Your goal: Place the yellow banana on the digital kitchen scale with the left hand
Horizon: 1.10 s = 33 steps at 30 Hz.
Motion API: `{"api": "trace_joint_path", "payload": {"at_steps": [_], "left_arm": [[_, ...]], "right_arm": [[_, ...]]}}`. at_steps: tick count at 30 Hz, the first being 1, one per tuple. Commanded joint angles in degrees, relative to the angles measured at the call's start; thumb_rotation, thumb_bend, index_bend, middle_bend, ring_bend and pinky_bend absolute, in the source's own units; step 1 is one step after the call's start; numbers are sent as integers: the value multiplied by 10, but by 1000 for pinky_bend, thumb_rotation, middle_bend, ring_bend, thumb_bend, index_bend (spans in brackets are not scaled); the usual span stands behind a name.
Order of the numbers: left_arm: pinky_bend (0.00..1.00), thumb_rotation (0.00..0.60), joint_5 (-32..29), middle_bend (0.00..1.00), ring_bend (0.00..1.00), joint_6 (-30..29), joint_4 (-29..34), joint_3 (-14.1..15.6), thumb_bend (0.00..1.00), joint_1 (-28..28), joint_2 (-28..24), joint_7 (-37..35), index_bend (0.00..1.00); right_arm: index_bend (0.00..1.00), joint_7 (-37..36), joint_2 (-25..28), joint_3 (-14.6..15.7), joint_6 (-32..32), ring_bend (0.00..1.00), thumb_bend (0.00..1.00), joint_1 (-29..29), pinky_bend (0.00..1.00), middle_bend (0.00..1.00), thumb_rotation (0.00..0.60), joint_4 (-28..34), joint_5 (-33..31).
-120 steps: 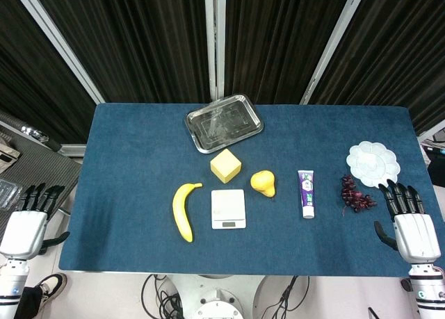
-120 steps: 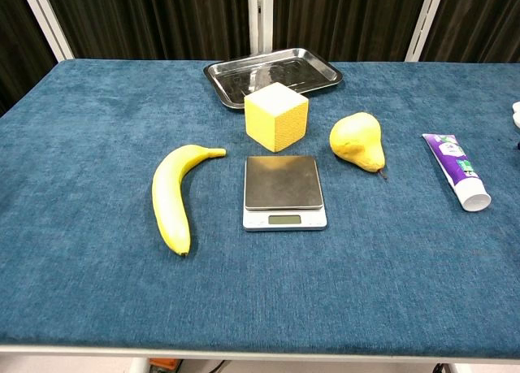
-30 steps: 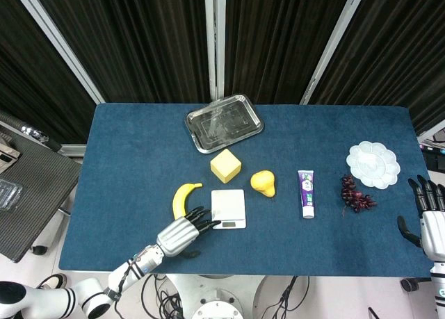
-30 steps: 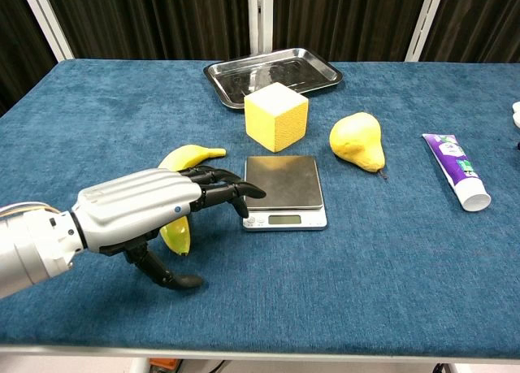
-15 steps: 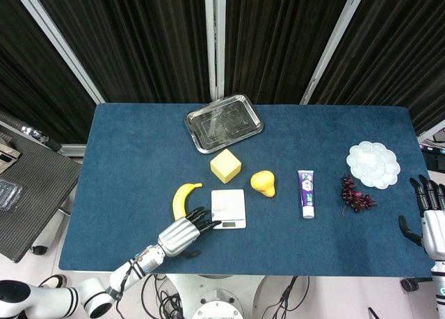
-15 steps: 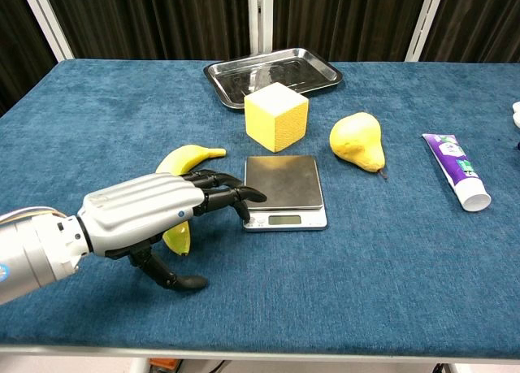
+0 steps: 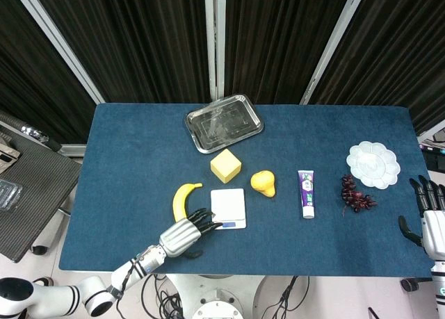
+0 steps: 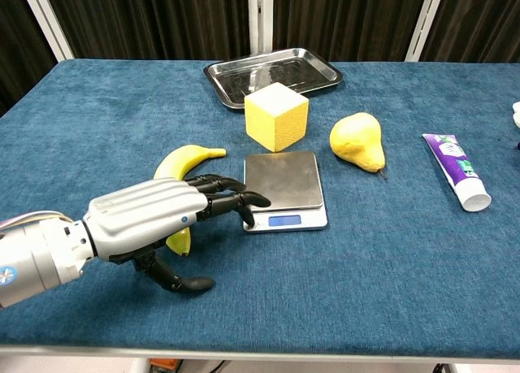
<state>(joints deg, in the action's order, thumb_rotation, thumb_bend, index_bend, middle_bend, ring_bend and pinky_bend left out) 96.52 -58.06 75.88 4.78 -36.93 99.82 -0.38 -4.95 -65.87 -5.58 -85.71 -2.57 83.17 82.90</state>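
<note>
Reaching over the lower end of the yellow banana (image 8: 180, 163), the left hand (image 8: 154, 214) holds nothing, its fingertips (image 8: 248, 201) apparently touching the digital kitchen scale (image 8: 283, 190). The banana lies on the bench (image 8: 97, 129) just left of the scale. At the bench's far right edge, the right hand (image 7: 432, 222) is open-fingered and empty.

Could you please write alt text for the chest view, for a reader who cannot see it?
The left robot hand hovers open over the near end of a banana on a blue table, fingertips by the scale. Behind lie a yellow cube, pear, tray and tube.
</note>
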Motion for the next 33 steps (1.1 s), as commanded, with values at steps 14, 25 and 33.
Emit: {"api": "trace_joint_path", "payload": {"at_steps": [14, 25, 33], "left_arm": [[0, 600, 1, 239, 0, -22, 20, -2, 237, 0, -11, -8, 85], [0, 600, 6, 233, 0, -68, 96, -21, 238, 3, -60, -27, 84], [0, 600, -26, 222, 0, -68, 112, -47, 232, 1, -77, -41, 85]], "right_arm": [[0, -4, -1, 1, -1, 0, 320, 1, 0, 0, 600, -2, 2], [0, -1, -3, 3, -4, 0, 320, 2, 0, 0, 600, 1, 7], [0, 1, -3, 5, -6, 0, 321, 3, 0, 0, 600, 3, 10]]}}
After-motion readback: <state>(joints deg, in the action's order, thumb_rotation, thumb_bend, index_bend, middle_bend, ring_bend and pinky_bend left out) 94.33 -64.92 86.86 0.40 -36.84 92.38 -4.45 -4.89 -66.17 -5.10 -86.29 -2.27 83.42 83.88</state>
